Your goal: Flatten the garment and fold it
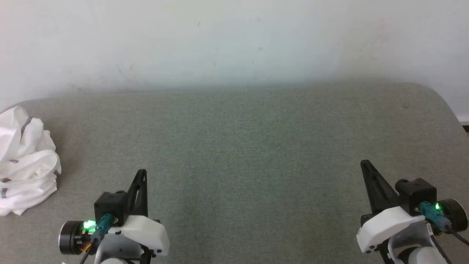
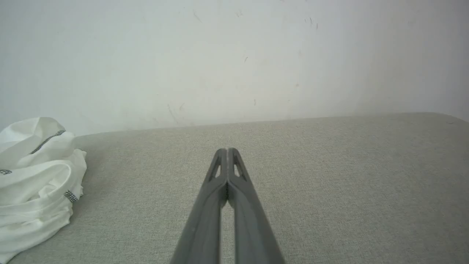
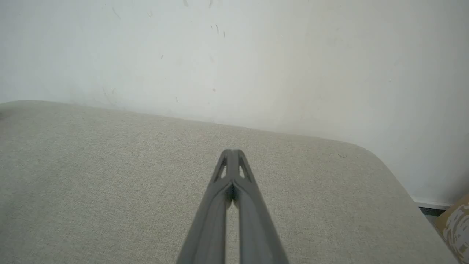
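The white garment [image 1: 25, 161] lies crumpled in a heap at the far left edge of the grey cushioned surface [image 1: 234, 146], its dark dashed seams showing. In the left wrist view the garment [image 2: 34, 183] sits bunched at the left, well apart from the fingers. My left gripper [image 1: 142, 172] hovers at the lower left, shut and holding nothing, to the right of the heap; its tips [image 2: 227, 150] meet over bare fabric. At the lower right my right gripper [image 1: 363, 163] is also shut and holds nothing, and its tips [image 3: 232, 151] touch.
A pale wall [image 1: 234, 44] rises right behind the surface. The surface's right end rounds off [image 3: 381, 161], with floor and a brown patterned thing [image 3: 454, 227] beyond it.
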`<state>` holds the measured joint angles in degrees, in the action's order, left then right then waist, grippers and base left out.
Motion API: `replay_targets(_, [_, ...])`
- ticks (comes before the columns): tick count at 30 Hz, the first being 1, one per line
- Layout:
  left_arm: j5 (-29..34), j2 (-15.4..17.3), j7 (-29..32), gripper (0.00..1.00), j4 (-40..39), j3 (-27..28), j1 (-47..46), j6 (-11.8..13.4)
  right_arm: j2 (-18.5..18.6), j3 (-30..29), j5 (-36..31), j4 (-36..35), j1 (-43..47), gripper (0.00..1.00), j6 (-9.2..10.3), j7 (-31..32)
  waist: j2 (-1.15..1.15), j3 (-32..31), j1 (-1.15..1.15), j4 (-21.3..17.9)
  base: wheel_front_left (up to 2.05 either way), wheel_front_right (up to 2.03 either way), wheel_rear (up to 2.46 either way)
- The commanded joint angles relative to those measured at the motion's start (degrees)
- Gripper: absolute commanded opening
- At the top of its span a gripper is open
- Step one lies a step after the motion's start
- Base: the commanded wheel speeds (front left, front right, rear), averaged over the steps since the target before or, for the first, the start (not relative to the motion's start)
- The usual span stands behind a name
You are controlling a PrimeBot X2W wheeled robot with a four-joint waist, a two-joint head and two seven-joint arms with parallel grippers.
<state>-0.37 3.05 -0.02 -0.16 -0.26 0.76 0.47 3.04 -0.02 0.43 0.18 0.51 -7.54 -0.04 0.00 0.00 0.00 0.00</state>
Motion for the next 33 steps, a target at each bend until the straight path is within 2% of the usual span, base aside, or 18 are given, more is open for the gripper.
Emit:
replay_targets(1, [0.4, -0.2, 0.0, 0.0, 0.2, 0.3, -0.8, -0.5, -0.2, 0.0, -0.4, -0.2, -0.5, 0.0, 0.05, 0.0, 0.0, 0.0, 0.0, 0.0, 0.0, 0.0, 0.0])
replay_targets(26, [0.4, -0.2, 0.0, 0.0, 0.2, 0.3, -0.8, -0.5, -0.2, 0.0, -0.4, -0.2, -0.5, 0.0, 0.05, 0.0, 0.0, 0.0, 0.0, 0.0, 0.0, 0.0, 0.0])
replay_targets(27, [0.0, 0.0, 0.0, 1.0, 0.0, 0.0, 0.0, 0.0, 0.0, 0.0, 0.0, 0.0, 0.0, 1.0, 0.0, 0.0, 0.0, 0.0, 0.0, 0.0, 0.0, 0.0, 0.0])
replay_targets(33, [-0.1, 0.0, -0.2, 1.0, -0.1, 0.0, 0.1, 0.0, 0.0, -0.2, 0.2, 0.1, 0.1, 1.0, 0.0, -0.2, 0.0, 0.0, 0.0, 0.0, 0.0, 0.0, 0.0])
